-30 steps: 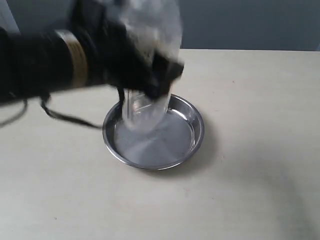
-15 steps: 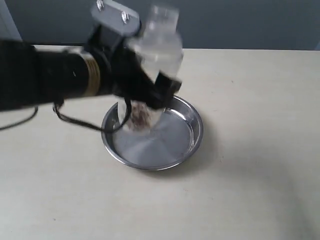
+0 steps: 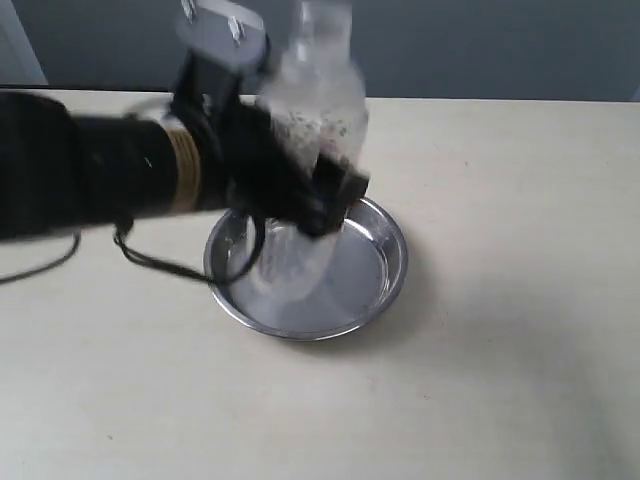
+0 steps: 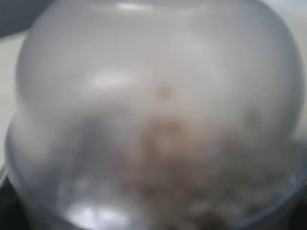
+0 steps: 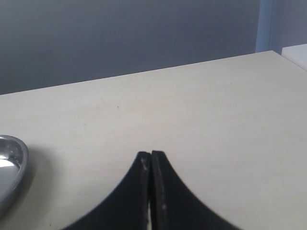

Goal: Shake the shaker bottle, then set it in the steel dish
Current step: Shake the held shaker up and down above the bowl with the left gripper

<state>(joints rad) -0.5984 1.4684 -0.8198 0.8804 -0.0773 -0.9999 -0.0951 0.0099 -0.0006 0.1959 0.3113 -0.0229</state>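
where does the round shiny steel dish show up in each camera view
Exterior view: round shiny steel dish at centre on the pale beige table, partly hidden by the clear plastic shaker bottle.
Left wrist view: not in it; the bottle fills the picture.
Right wrist view: rim sliver at the picture's edge, apart from the shut right claw.
Shared landmark: the table.

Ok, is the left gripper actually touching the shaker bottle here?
Touching. The exterior view shows the left gripper clamped around the middle of the shaker bottle, with no gap visible.
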